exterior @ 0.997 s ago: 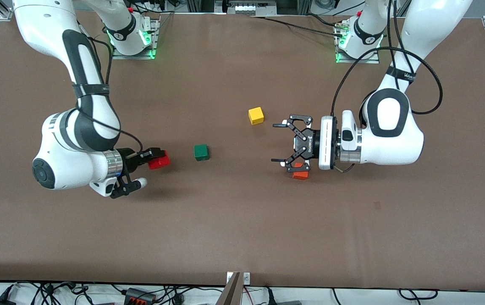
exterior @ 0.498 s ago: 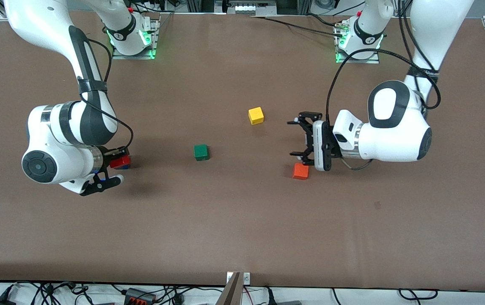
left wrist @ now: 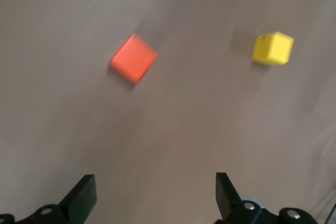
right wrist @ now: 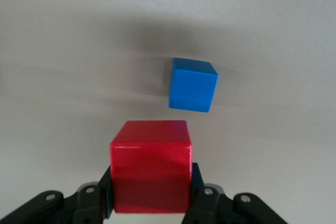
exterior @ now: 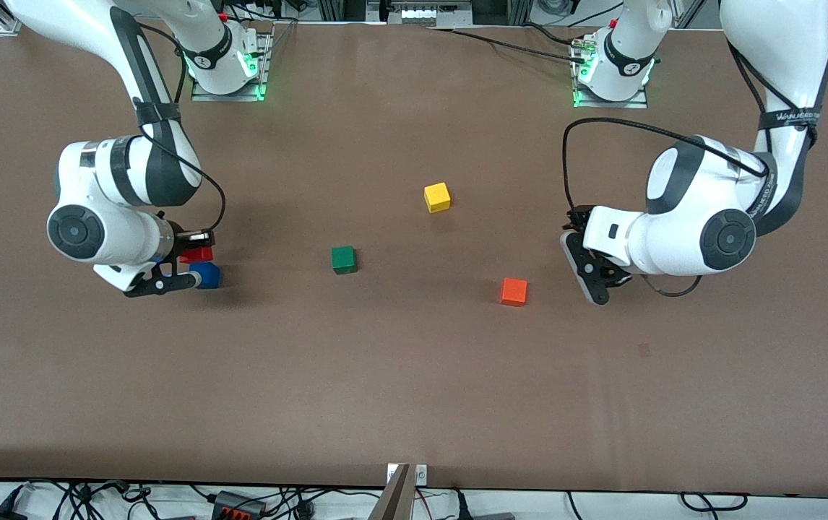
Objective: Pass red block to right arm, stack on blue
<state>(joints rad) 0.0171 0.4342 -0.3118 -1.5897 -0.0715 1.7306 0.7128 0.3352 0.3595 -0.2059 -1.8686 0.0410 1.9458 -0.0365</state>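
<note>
My right gripper (exterior: 193, 255) is shut on the red block (exterior: 198, 253), which fills the space between its fingers in the right wrist view (right wrist: 150, 163). The red block hangs over the table close beside the blue block (exterior: 206, 275), which rests alone on the brown table. In the right wrist view the blue block (right wrist: 192, 84) lies a little ahead of the red one and apart from it. My left gripper (exterior: 581, 245) is up over the table at the left arm's end. It is open with nothing between its fingers (left wrist: 84, 198).
An orange cube (exterior: 513, 292) lies near the left gripper, and the left wrist view shows this orange cube (left wrist: 133, 58) too. A yellow cube (exterior: 437, 197) and a green cube (exterior: 343, 260) sit mid-table. The table's edge (exterior: 414, 477) runs nearest the front camera.
The right arm carried the red block toward its own end of the table, ending beside the blue block. The left arm drew back from the orange cube and turned its open gripper.
</note>
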